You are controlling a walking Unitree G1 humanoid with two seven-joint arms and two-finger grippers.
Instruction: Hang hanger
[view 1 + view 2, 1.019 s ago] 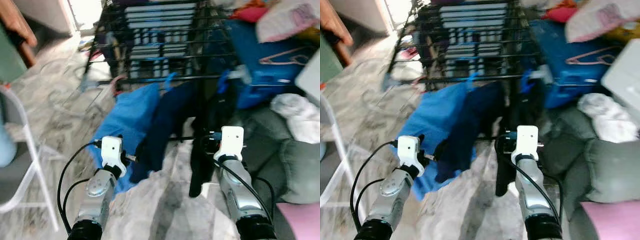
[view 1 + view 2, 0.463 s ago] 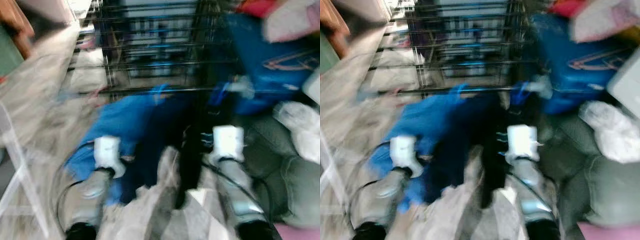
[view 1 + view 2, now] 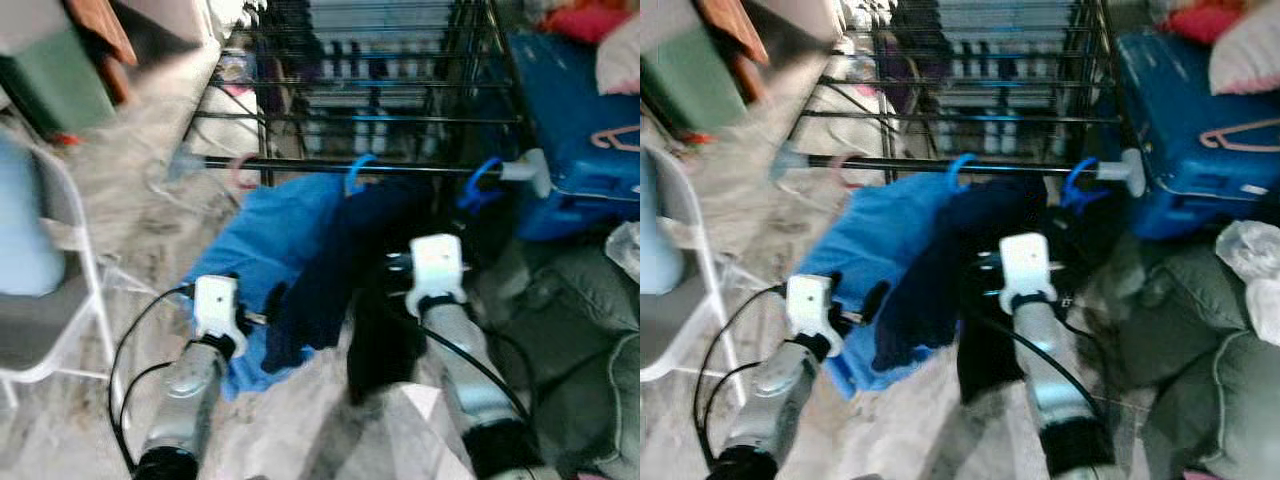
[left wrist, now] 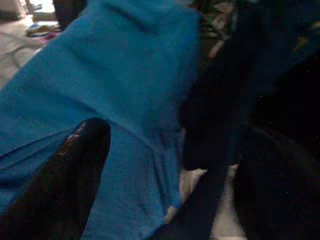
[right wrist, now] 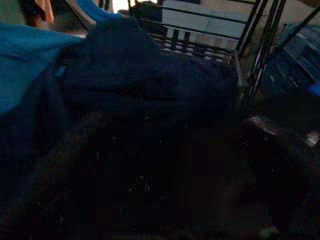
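Observation:
A black drying rack (image 3: 380, 165) stands ahead with a rail across its front. Two blue hanger hooks (image 3: 360, 168) (image 3: 480, 182) sit on that rail. Below them hang a bright blue garment (image 3: 265, 250) and a navy garment (image 3: 335, 270). A black garment (image 3: 385, 335) hangs lower, right under my right gripper (image 3: 985, 280), whose fingers are lost in the dark cloth. My left gripper (image 3: 265, 310) is open against the blue garment's lower edge. One of its fingers (image 4: 65, 185) shows in front of the blue cloth.
A white folding chair (image 3: 60, 300) stands at the left. A blue case (image 3: 580, 120) with a pink hanger (image 3: 615, 135) on it is at the right, grey cushions (image 3: 590, 320) below it. A pink hook (image 3: 243, 172) hangs at the rail's left end.
The camera has swung and the blur has partly cleared. The rail and hooks now sit nearer my right wrist. The black garment still hangs by the right gripper.

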